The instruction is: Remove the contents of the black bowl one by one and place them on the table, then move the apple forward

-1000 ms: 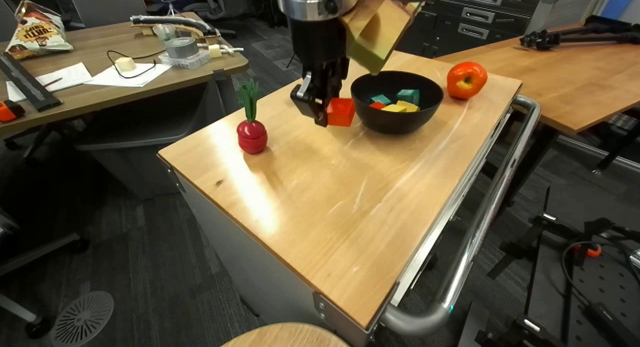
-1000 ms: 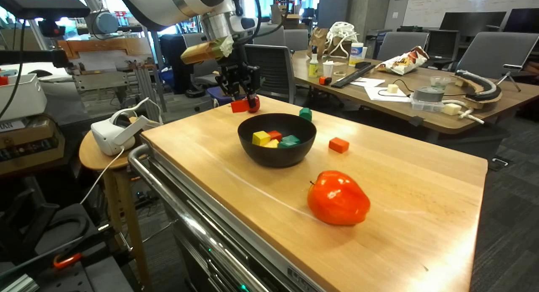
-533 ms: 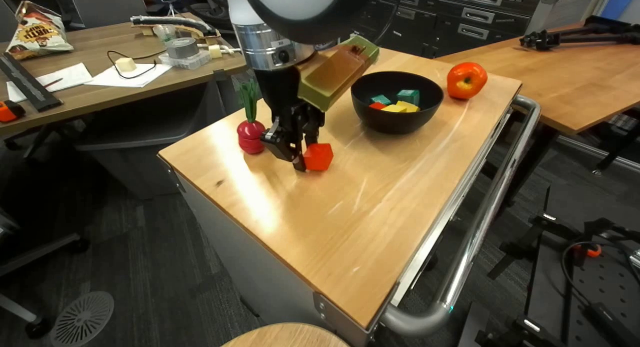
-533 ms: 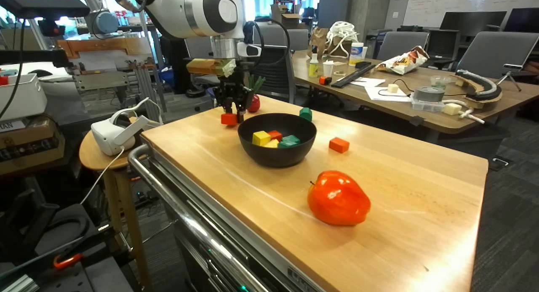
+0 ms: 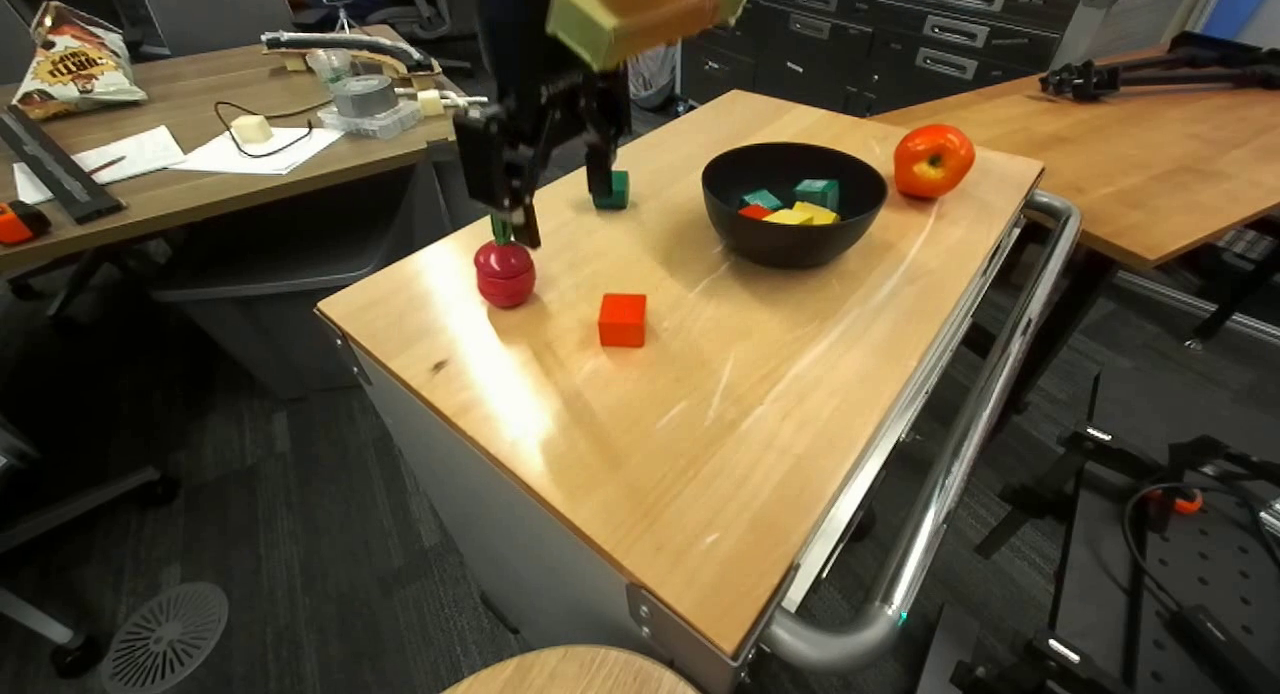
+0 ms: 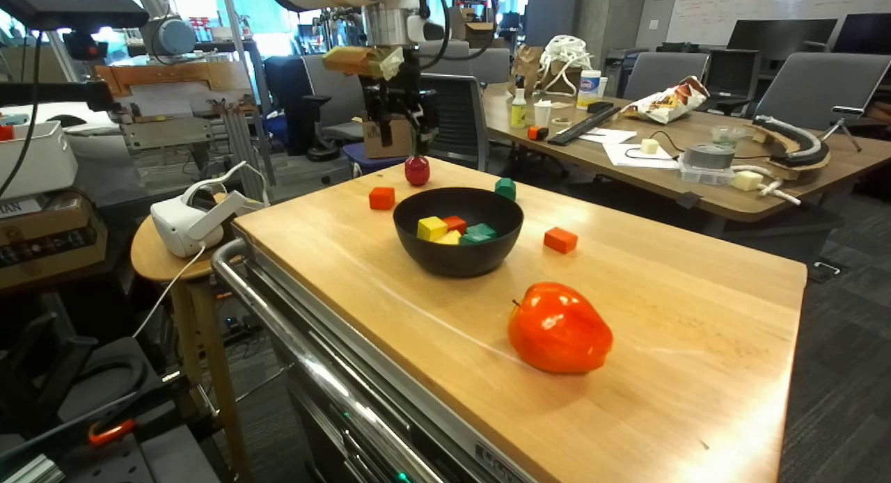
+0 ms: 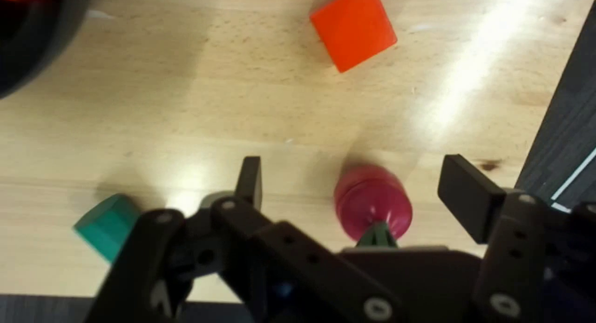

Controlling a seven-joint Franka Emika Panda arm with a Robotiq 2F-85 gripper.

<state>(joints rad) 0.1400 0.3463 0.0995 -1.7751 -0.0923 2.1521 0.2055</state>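
- A white headset on a wooden stool
- A crumpled snack bag
- A grey tape roll on a clear plastic box
- Grey chairs

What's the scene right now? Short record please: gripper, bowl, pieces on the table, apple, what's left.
Gripper: open, holding nothing, raised above the table
Black bowl: at least two yellow pieces, one orange-red piece and two green pieces inside
On table: dark red fruit with green stem, green block, orange-red block, second orange-red block
Apple: on the table, apart from the bowl
Left to do: bowl not yet emptied; moving the apple comes after that
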